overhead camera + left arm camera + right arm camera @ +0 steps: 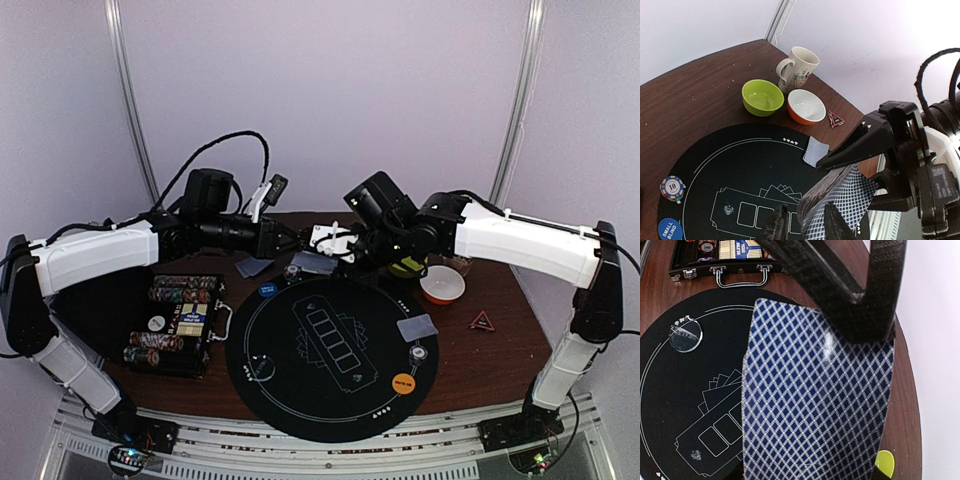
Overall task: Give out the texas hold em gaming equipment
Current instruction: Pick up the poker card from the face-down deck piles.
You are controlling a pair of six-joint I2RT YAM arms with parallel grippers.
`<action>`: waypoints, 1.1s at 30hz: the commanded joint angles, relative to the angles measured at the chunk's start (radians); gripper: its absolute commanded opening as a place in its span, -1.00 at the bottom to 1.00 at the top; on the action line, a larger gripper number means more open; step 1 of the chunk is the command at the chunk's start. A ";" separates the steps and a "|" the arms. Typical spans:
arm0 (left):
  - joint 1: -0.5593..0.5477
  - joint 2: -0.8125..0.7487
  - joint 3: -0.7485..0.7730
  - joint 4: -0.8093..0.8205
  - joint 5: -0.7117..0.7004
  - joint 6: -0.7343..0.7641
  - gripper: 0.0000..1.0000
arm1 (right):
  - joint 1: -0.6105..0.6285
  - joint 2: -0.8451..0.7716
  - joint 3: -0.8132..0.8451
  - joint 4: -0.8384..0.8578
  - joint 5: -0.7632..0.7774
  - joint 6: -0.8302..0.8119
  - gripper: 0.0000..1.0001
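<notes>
My right gripper is shut on a deck of blue-diamond-backed cards (840,197) above the mat's far edge. My left gripper meets it, its fingers (865,145) standing either side of the top card (815,405). I cannot tell whether they press it. Single cards lie face down at the mat's right (417,327) (816,151), its far edge (315,262) and on the table to the left (253,266). A blue disc (268,290), an orange disc (403,382), a clear disc (685,335) and a red triangle (482,321) lie around.
A black round mat (330,410) covers the middle of the brown table. An open chip case (180,320) sits at the left. A green bowl (762,97), a white-orange bowl (806,106) and a mug (797,67) stand at the back right. One chip (672,187) lies near the blue disc.
</notes>
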 commanded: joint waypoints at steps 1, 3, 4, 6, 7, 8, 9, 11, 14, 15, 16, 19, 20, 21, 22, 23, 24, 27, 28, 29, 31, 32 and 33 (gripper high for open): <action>0.007 -0.010 -0.004 0.026 0.039 0.010 -0.45 | 0.005 -0.009 0.008 0.019 0.007 0.001 -0.01; 0.006 -0.004 -0.004 0.024 0.038 0.011 -0.45 | 0.005 -0.010 0.008 0.019 0.009 0.001 -0.01; 0.006 -0.002 -0.004 0.024 0.041 0.011 -0.45 | 0.005 -0.010 0.009 0.019 0.009 0.002 -0.01; 0.006 0.006 -0.002 0.020 0.056 0.011 -0.50 | 0.004 -0.011 0.010 0.019 0.009 0.003 -0.01; 0.006 0.006 -0.001 0.018 0.062 0.013 -0.56 | 0.005 -0.012 0.010 0.018 0.010 0.003 -0.01; 0.006 0.007 -0.001 0.018 0.064 0.014 -0.64 | 0.004 -0.013 0.010 0.019 0.014 0.003 -0.01; 0.006 0.006 -0.001 0.016 0.066 0.015 -0.74 | 0.005 -0.013 0.008 0.020 0.015 0.003 -0.01; 0.006 -0.002 -0.001 0.018 0.074 0.017 -1.00 | 0.004 -0.015 0.006 0.019 0.020 0.002 -0.01; 0.006 -0.018 -0.006 0.022 0.091 0.020 -1.00 | 0.000 -0.016 0.002 0.019 0.022 0.004 -0.01; 0.008 -0.022 -0.010 0.028 0.096 0.018 -1.00 | -0.004 -0.020 -0.002 0.020 0.024 0.005 -0.01; 0.010 -0.027 -0.013 0.034 0.101 0.014 -1.00 | -0.008 -0.023 -0.006 0.021 0.024 0.007 -0.01; 0.020 -0.040 -0.030 0.062 0.119 0.000 -1.00 | -0.022 -0.034 -0.025 0.028 0.022 0.013 -0.01; 0.025 -0.044 -0.037 0.072 0.126 -0.007 -1.00 | -0.027 -0.039 -0.031 0.030 0.019 0.014 -0.01; 0.030 -0.048 -0.043 0.083 0.133 -0.016 -1.00 | -0.033 -0.041 -0.036 0.030 0.016 0.017 -0.01; 0.036 -0.052 -0.050 0.097 0.143 -0.029 -1.00 | -0.038 -0.043 -0.042 0.030 0.015 0.021 -0.01; 0.042 -0.059 -0.057 0.112 0.152 -0.040 -1.00 | -0.042 -0.046 -0.049 0.029 0.012 0.024 -0.01; 0.048 -0.062 -0.064 0.129 0.160 -0.053 -1.00 | -0.047 -0.050 -0.055 0.031 0.010 0.027 -0.01; 0.065 -0.075 -0.086 0.191 0.199 -0.094 -1.00 | -0.059 -0.063 -0.070 0.038 -0.006 0.032 -0.01; 0.072 -0.078 -0.090 0.202 0.208 -0.105 -1.00 | -0.061 -0.069 -0.074 0.039 -0.009 0.035 -0.01; 0.077 -0.082 -0.092 0.209 0.211 -0.114 -1.00 | -0.066 -0.072 -0.077 0.040 -0.011 0.036 -0.01; 0.100 -0.093 -0.097 0.217 0.216 -0.127 -1.00 | -0.077 -0.082 -0.087 0.043 -0.012 0.040 -0.01; 0.116 -0.101 -0.103 0.226 0.217 -0.138 -1.00 | -0.082 -0.085 -0.092 0.044 -0.013 0.042 -0.01; 0.132 -0.111 -0.106 0.228 0.215 -0.143 -1.00 | -0.086 -0.090 -0.096 0.044 -0.014 0.044 -0.01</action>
